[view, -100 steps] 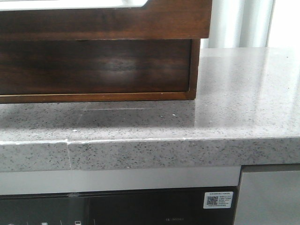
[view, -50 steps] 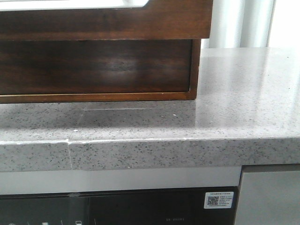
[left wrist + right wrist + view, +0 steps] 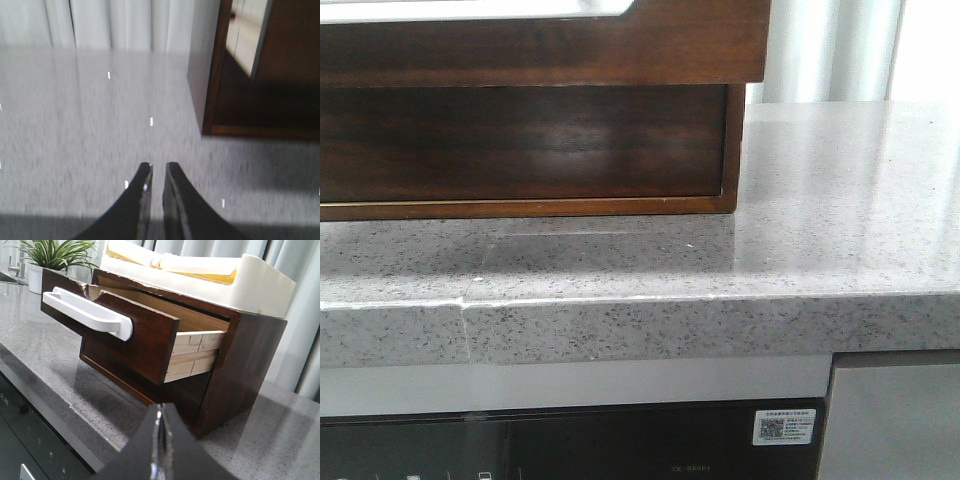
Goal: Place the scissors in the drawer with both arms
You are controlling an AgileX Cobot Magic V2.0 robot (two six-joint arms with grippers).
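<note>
The scissors are not in view in any frame. The dark brown wooden drawer [image 3: 540,50] stands pulled out of its cabinet and overhangs the lower drawer front [image 3: 520,140]. In the right wrist view the drawer [image 3: 145,335] is open, with a white bar handle [image 3: 90,312]. My right gripper [image 3: 161,412] is shut and empty, low over the counter by the cabinet's front corner. My left gripper [image 3: 158,167] is empty with its jaws a narrow gap apart, over bare grey counter beside the cabinet's side [image 3: 202,65]. Neither gripper shows in the front view.
The cabinet stands on a speckled grey stone counter [image 3: 820,200] whose front edge [image 3: 650,325] runs above a dark appliance panel [image 3: 570,445]. A white tray [image 3: 250,285] sits on the cabinet. A potted plant [image 3: 47,255] stands behind it. Curtains hang at the back.
The front view has shifted by a few pixels. Nothing else has visibly changed.
</note>
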